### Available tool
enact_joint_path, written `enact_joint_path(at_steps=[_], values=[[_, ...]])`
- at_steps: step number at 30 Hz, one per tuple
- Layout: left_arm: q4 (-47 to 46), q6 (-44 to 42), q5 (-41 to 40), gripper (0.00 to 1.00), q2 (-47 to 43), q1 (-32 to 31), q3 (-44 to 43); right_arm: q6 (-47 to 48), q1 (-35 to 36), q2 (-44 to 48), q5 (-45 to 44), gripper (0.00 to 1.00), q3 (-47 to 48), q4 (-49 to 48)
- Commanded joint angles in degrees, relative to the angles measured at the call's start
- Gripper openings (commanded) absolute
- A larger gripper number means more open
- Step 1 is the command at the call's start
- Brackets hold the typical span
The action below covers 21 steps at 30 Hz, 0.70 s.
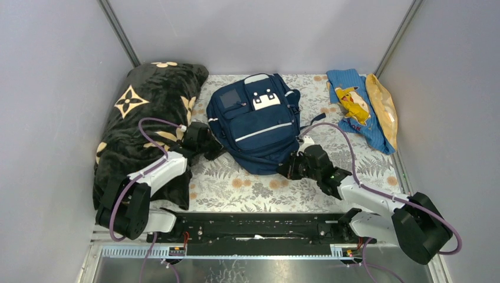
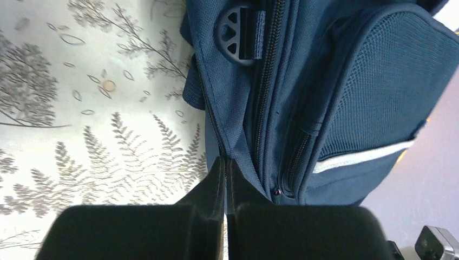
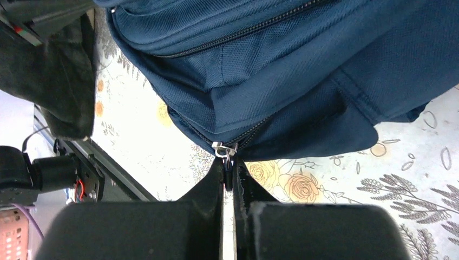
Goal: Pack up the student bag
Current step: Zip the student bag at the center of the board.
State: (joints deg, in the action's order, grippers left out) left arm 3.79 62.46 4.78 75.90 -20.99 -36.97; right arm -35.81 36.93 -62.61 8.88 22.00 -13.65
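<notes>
Student bag (image 1: 255,127): lies flat on the counter (image 1: 247,191) with its front pockets up, mid-counter toward the back, between the black blanket (image 1: 147,118) and the blue cloth (image 1: 354,106).
Bag contents: you cannot see inside; the zips that show look drawn closed.
Left gripper (image 2: 225,165): your fingers are pressed together, pinching the student bag's fabric at its near left edge, at a single zip line.
Right gripper (image 3: 228,168): your fingers are clamped on the dark tab of the zipper pull (image 3: 223,148) at the bag's near right corner; the silver slider sits just past the fingertips.
Black blanket: bunched along the left side, partly under your left arm.
Blue cloth: far right corner, apart from the bag.
</notes>
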Motion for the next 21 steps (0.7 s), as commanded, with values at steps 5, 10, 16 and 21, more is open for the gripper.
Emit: enact_joint_path(at_steps=[5, 10, 16, 21], values=[[10.2, -8.58, -5.32, 0.54, -3.24, -1.82, -5.64, 3.36, -0.46, -5.27, 4.91, 0.0, 4.31, 9.69], [18.59, -2.68, -11.26, 0.78, -9.1, -14.78, -6.13, 2.62, -0.24, -7.34, 6.75, 0.0, 4.92, 8.06], [19.06, 11.71, -18.17, 0.89, -9.54, -30.49, -5.93, 1.8, -0.07, -7.98, 6.57, 0.0, 5.03, 6.53], [14.12, 16.0, -21.89, 0.92, -2.64, -32.48, -7.44, 1.39, -0.01, -8.5, 6.85, 0.0, 4.89, 5.71]])
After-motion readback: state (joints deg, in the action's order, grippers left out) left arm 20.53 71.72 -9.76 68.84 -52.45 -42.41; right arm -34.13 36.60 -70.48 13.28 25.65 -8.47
